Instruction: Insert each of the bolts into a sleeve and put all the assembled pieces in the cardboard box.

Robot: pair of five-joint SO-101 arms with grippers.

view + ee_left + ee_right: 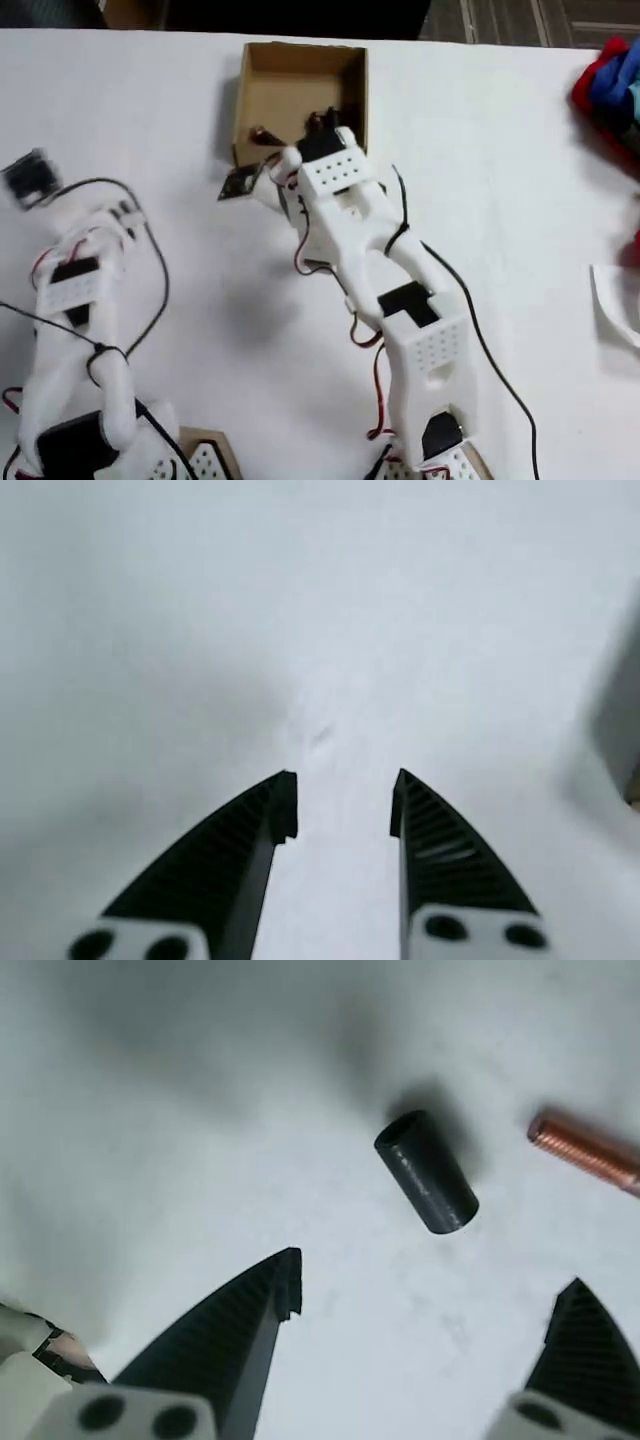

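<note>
Item: black sleeve (427,1172), lying on its side on the white tabletop (500,150), loose. Item: copper threaded bolt (585,1150), lying just beside the sleeve, apart from it, not inserted. Right pincer (432,1295): jaws wide apart, empty, poised over the sleeve; its arm is stretched toward the near corner of the cardboard box (290,95). Left pincer (343,802): jaws apart, empty, over bare tabletop. Step in hand, by judgement: pickup before assembly. Next move calls for lowering the right pincer astride the sleeve and closing squarely, since the round body may roll.
</note>
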